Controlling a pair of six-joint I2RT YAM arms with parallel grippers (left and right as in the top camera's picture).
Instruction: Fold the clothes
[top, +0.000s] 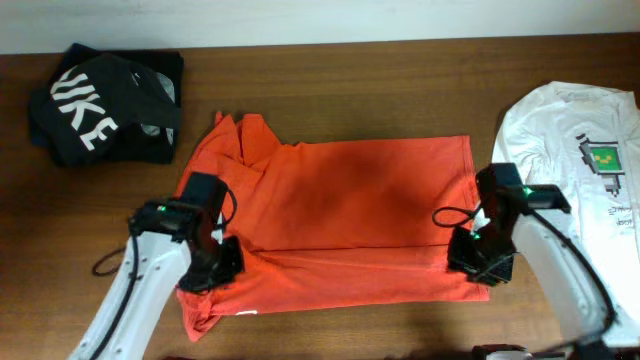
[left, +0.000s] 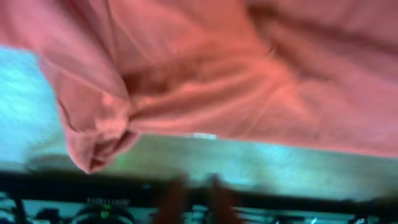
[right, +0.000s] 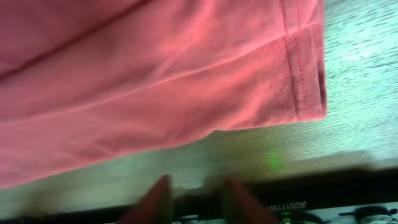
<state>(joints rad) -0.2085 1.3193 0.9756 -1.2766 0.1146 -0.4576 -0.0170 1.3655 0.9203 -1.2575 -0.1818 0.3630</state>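
Soft, even light overhead — both wrist views blurred and washed out.
From above you see the red-orange T-shirt (top: 340, 210) sharp, a dim patch at its centre, the white T-shirt (top: 560, 130) to its right near glare; at the wrists its cloth turns pale pink and the table (right: 360, 74) beside it bleaches bluish.

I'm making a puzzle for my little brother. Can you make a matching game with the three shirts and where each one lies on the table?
Things:
1 black shirt
2 red-orange shirt
3 white shirt

Places:
A in the middle
B at the right side
C in the far left corner

Pairs: 1-C, 2-A, 3-B
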